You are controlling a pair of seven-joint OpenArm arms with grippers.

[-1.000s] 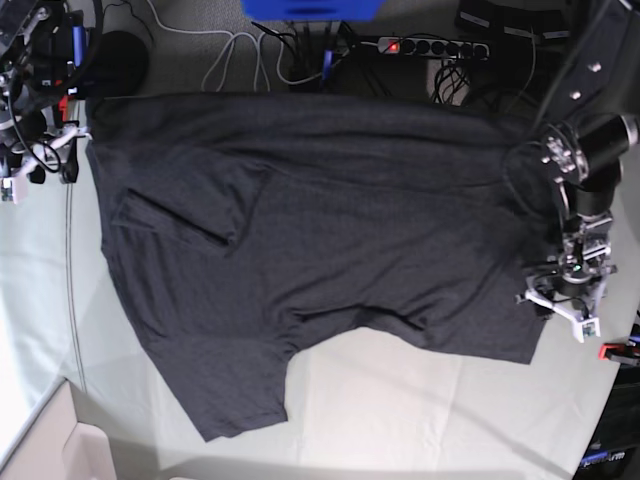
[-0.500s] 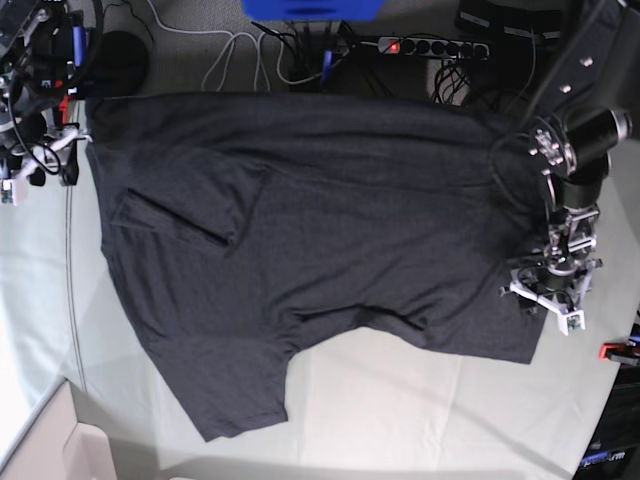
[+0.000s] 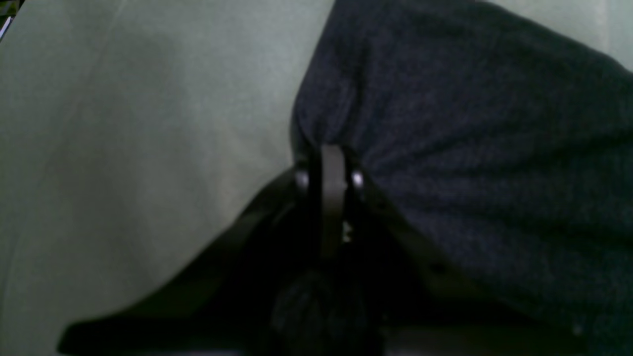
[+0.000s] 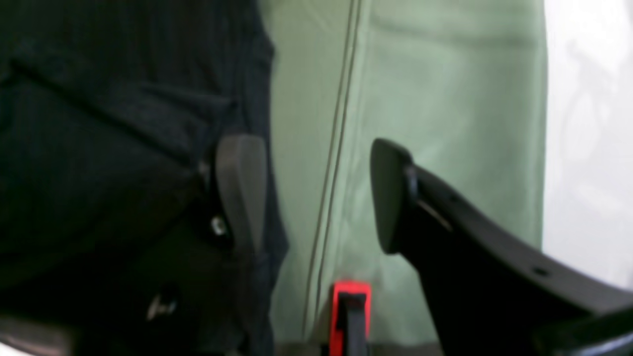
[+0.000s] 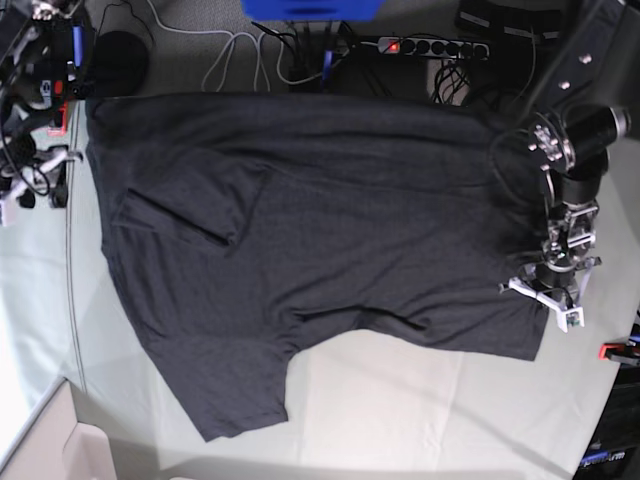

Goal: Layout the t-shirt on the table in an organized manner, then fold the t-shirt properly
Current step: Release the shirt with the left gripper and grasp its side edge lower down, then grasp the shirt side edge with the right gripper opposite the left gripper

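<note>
A: Cloth first. Where does the t-shirt (image 5: 330, 230) lie?

B: Spread over the upper and middle part of the base view on the table (image 5: 420, 410), dark charcoal on pale green. One sleeve hangs down toward the lower left of the frame, and a folded flap sits at the left of the body. The top edge runs along the table's far side, beside the cables and a power strip (image 5: 430, 46).

A: And the left gripper (image 5: 548, 296)?

B: At the right of the base view, low on the shirt's right edge. In the left wrist view its jaws are pressed together with a bunch of the t-shirt (image 3: 470, 148) pinched between the fingers (image 3: 332, 188); the fabric puckers into small pleats just above them. Bare table cloth (image 3: 123, 148) fills the left half of that view.

A: The right gripper (image 4: 311, 198)?

B: Jaws wide apart, nothing between them. In the right wrist view one finger sits over the shirt's edge (image 4: 113, 148), the other over the green cover (image 4: 445, 99). Whether the first one touches the cloth I cannot tell. A seam line (image 4: 336, 148) in the cover runs between them, and a red clamp (image 4: 350, 316) shows at the bottom of the frame.

A: Where is it in the base view?

B: Upper left corner (image 5: 30, 175), beside the shirt's left edge.
</note>
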